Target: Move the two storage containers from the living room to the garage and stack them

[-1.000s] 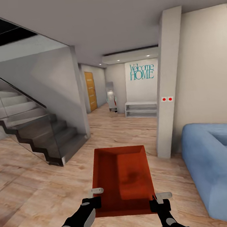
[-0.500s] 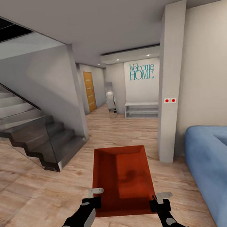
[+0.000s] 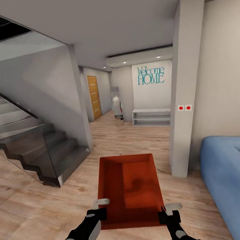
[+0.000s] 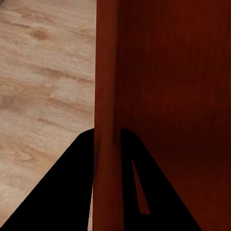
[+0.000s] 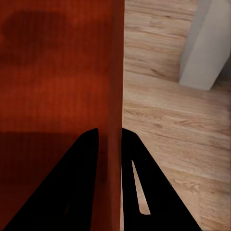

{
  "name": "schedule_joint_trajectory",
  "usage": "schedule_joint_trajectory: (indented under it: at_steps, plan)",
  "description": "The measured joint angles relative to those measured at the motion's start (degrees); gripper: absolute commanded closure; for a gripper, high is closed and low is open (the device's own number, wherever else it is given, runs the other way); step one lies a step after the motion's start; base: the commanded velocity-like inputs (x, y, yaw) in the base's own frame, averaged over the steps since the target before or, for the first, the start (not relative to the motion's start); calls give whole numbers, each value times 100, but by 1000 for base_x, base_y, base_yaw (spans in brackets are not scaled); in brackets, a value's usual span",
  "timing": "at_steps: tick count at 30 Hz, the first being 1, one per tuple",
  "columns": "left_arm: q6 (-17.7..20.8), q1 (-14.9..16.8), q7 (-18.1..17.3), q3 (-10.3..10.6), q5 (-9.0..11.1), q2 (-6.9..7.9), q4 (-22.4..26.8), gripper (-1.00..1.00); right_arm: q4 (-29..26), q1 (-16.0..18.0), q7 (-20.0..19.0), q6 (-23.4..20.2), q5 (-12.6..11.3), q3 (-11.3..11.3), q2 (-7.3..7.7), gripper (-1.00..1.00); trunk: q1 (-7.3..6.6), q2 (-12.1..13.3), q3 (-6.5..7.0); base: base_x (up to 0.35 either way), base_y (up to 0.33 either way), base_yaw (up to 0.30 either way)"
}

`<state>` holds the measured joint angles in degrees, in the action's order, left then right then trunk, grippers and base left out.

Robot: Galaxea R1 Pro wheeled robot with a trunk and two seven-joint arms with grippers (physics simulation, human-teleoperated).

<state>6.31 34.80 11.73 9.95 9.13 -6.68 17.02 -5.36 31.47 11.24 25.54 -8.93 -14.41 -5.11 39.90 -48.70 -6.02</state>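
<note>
Camera advanced; container [image 3: 129,187] stays clamped between both claws.

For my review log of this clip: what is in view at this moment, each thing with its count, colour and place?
storage container: one, orange-red, open-topped, held out in front of the robot above the floor
wood floor: one, light plank, throughout the room
staircase: one, dark grey steps with a glass side, at the left
pillar: one, pale grey, right of centre, with two red buttons
sofa: one, blue, at the right
"Welcome HOME" lettering: one, teal, on the far white wall
low shelf: one, white, under the lettering
door: one, orange-brown, far hallway on the left
left gripper: black, clamped on the container's left wall
right gripper: black, clamped on its right wall
</note>
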Motion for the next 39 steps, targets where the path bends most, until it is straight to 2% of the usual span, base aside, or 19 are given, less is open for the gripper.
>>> schedule_joint_trajectory:
  at_steps: [39]
  plan:
    - [0,0,0,0,0,-1,0,100,3,0,-8,4,3,6,3,100,0,0,0,322,0,14]
